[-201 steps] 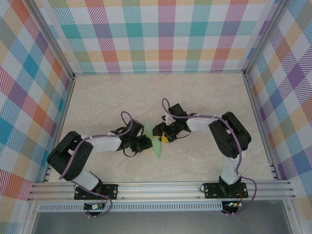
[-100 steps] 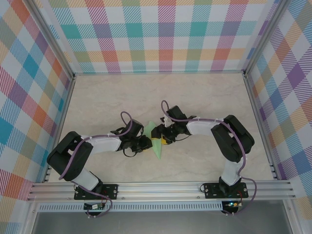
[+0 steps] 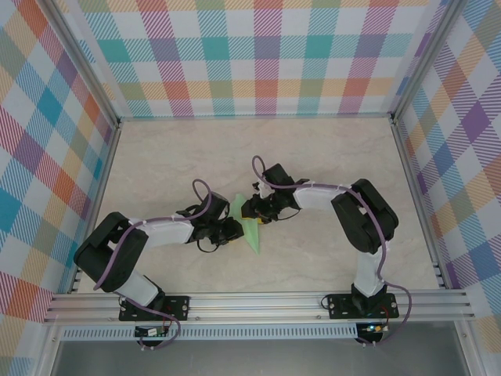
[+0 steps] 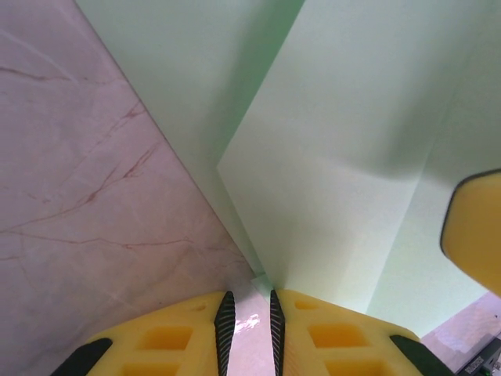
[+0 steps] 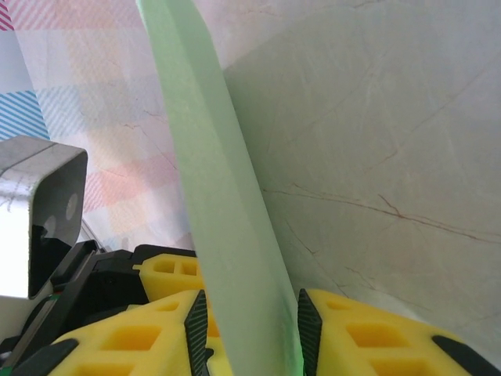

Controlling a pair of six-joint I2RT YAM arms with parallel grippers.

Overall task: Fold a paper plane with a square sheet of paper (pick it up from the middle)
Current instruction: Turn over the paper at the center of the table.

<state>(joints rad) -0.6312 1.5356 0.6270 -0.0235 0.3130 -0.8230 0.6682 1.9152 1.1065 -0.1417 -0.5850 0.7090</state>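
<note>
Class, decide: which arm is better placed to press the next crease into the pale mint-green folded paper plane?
Probably the right: the right gripper straddles a raised flap of the pale mint-green folded paper plane, while the left gripper stands part open at its corner.

Overall light: bright, even, diffuse, from overhead.
Shadows: soft and short on the bench [image 3: 329, 149], close under the left arm [image 3: 160, 233]; a grey band along one fold of the paper plane [image 4: 337, 157].
Exposure: right wrist view washed out at upper left.
Focus: top view sharp; right end effector [image 5: 249, 301] and nearest paper slightly soft.
</note>
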